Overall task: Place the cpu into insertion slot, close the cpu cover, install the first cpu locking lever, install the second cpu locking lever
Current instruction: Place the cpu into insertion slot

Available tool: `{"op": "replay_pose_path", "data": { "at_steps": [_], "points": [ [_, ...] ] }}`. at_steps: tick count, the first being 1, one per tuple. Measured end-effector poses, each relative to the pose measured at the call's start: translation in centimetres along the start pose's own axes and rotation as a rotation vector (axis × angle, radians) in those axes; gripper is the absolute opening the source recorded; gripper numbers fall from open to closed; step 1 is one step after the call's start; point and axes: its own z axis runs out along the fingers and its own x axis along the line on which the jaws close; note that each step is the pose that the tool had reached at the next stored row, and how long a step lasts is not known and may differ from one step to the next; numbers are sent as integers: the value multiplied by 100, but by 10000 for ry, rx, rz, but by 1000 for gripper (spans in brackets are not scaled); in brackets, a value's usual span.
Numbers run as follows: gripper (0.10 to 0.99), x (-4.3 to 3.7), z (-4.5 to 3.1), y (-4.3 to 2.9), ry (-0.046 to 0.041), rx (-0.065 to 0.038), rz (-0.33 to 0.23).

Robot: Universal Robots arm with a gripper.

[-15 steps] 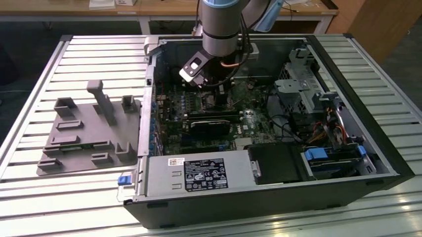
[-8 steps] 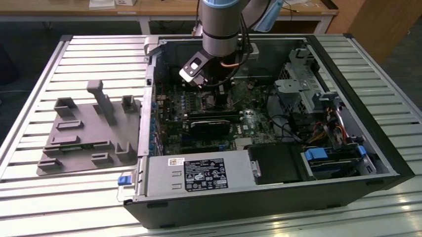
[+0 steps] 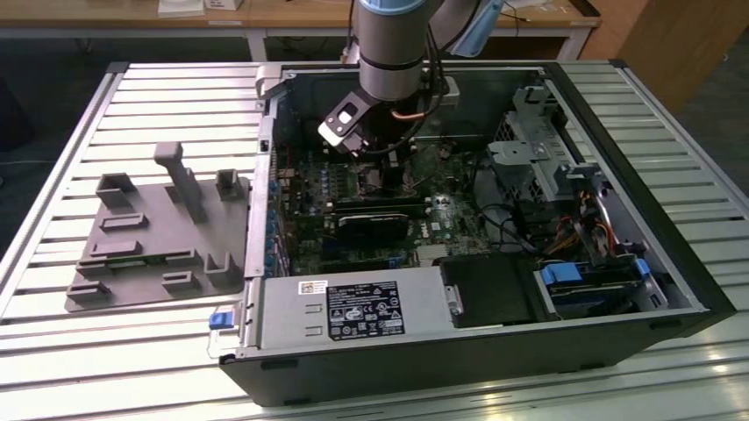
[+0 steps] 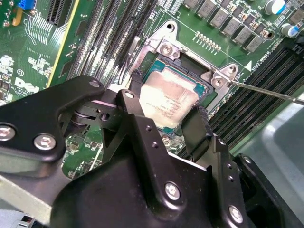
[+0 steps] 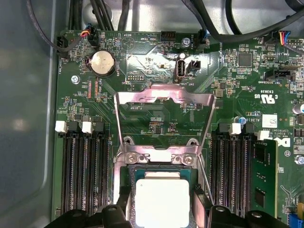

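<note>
My gripper [image 4: 167,105] is open around the cpu [image 4: 168,100], a pale silver square chip, with one black finger [image 4: 137,88] at each of two opposite edges. The chip sits right over the insertion slot [image 4: 190,71], whose dark teal edge and silvery rim show around it. In the first wrist view the cpu [image 5: 161,202] lies between the fingertips [image 5: 199,209], and the cpu cover [image 5: 164,97], a silvery frame with a cut-out centre, stands swung open beyond the slot. A thin wire locking lever [image 4: 266,92] sticks out, unlatched. In the exterior view the gripper [image 3: 377,151] reaches down into the computer case.
Black memory slots [image 5: 83,171] flank the socket on both sides, with a green memory card [image 5: 263,180] beside one bank. Cables [image 3: 515,224], drive cages [image 3: 538,132] and the power supply [image 3: 351,311] crowd the case. A grey fixture [image 3: 158,232] lies on the slatted table at the exterior view's left.
</note>
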Motion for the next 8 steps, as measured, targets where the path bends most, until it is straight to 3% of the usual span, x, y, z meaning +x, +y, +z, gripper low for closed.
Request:
{"op": "replay_pose_path", "data": {
  "at_steps": [3,8],
  "points": [
    [612,0,0,0,67,-2,3],
    [612,0,-15,0,75,-2,2]
  ]
}}
